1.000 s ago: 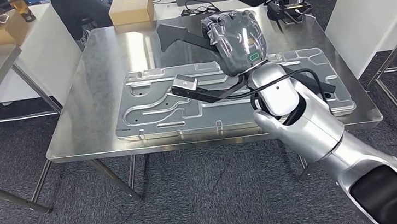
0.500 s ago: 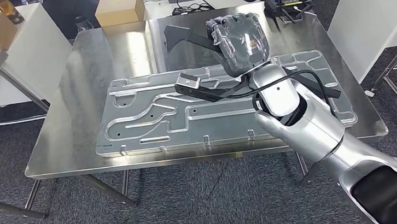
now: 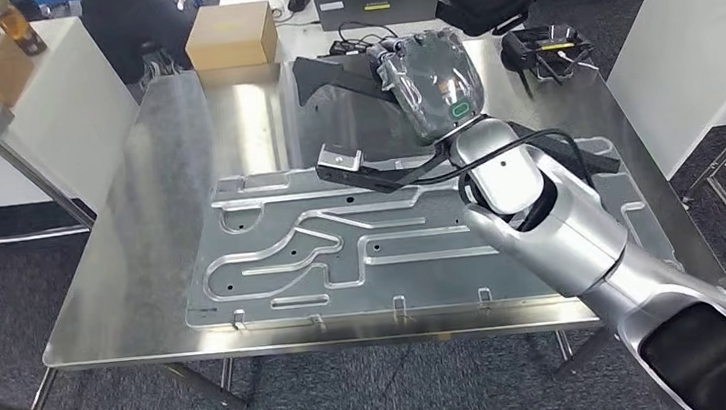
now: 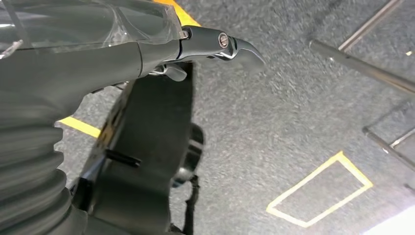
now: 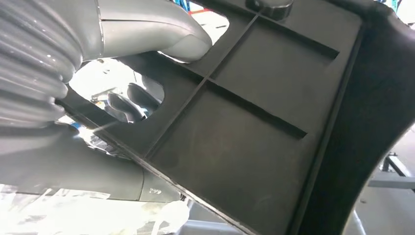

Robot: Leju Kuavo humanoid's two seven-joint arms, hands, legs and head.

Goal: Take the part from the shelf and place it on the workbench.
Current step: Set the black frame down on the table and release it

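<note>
Workbench (image 3: 165, 274) of bare steel under a stamped metal panel (image 3: 344, 257); right hand (image 3: 432, 78) clasped around the black part (image 3: 336, 72).

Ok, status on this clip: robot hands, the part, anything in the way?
Right robot hand grips black part above workbench. Left robot hand hangs over the floor, holding nothing. Metal panel covers much of the bench.
</note>
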